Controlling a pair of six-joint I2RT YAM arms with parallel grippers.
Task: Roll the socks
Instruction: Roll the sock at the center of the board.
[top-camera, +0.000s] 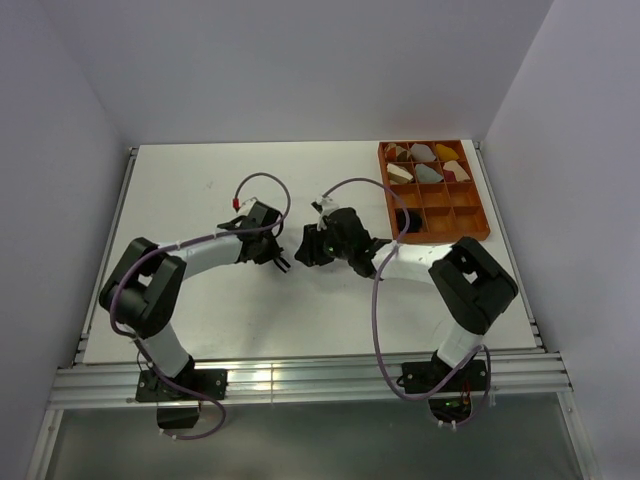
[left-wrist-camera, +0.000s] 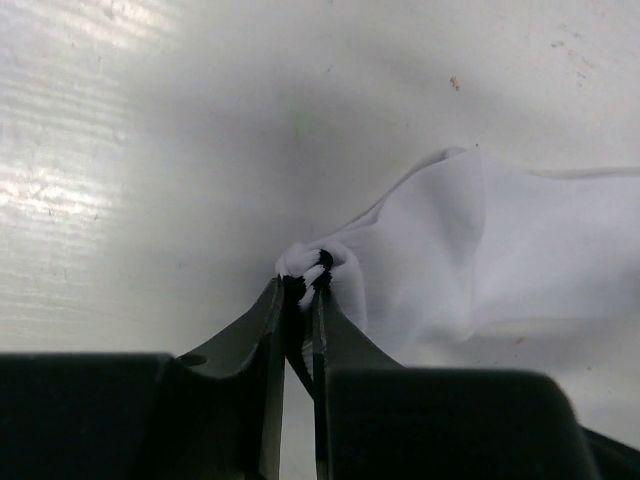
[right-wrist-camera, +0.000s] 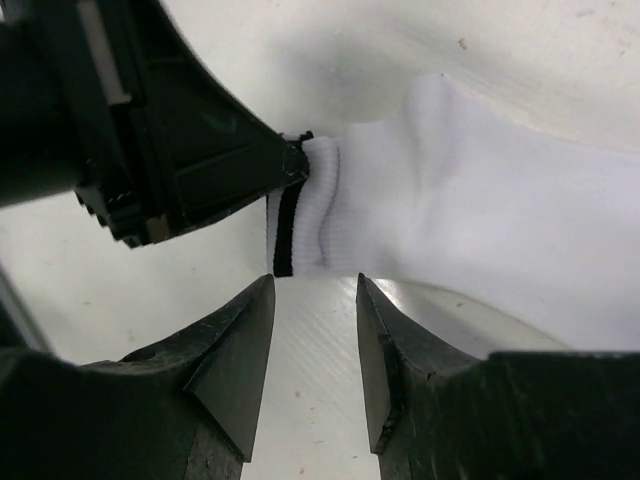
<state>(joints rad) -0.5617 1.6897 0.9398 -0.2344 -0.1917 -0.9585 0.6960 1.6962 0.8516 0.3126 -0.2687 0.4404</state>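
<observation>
The white sock (right-wrist-camera: 480, 230) is lying on the desk (left-wrist-camera: 150, 150) and fills the right side of both wrist views, with its black-striped cuff pointing toward frame center. The left fingers (left-wrist-camera: 283, 305) are clamped tight on a bunched-up bit of that cuff, with basically no gap between them. The right fingers (right-wrist-camera: 240, 335) sit at the bottom of their own view, moderately parted with only bare desk between them. They're just below the cuff edge and not gripping anything. In the top view there's an orange tray (top-camera: 482, 225) with rolled bundles (top-camera: 430, 165) sitting upper right.
</observation>
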